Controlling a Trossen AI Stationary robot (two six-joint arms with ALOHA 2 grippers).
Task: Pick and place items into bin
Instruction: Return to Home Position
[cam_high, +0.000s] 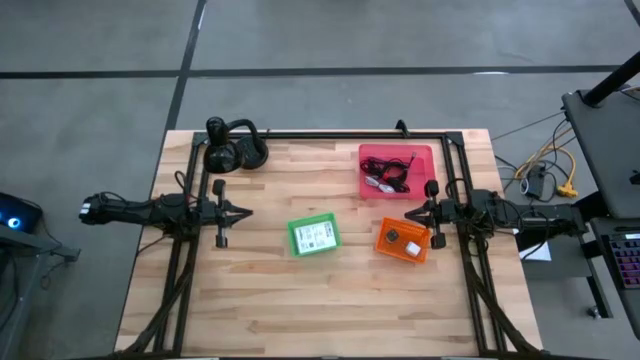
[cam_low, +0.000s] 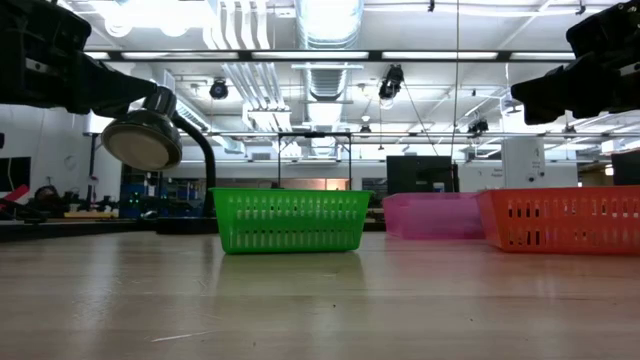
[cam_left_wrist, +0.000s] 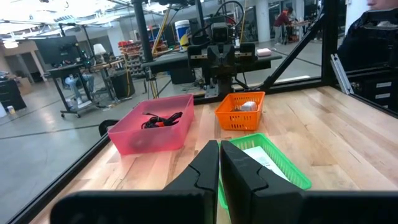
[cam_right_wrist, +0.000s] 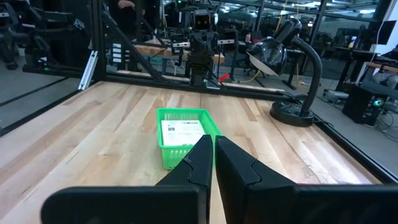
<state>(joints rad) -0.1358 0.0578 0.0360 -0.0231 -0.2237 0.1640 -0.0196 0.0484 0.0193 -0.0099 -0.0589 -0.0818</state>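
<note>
Green mesh bin (cam_high: 292, 238), orange mesh bin (cam_high: 381, 241), pink bin (cam_high: 395, 149); planked wood table (cam_high: 260, 300).

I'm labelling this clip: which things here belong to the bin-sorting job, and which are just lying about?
Part of the job:
green bin holding a white packet
pink bin holding cables
orange bin holding small pieces
left gripper and right gripper, jaws shut

Just lying about:
black desk lamp in a corner of the table
</note>
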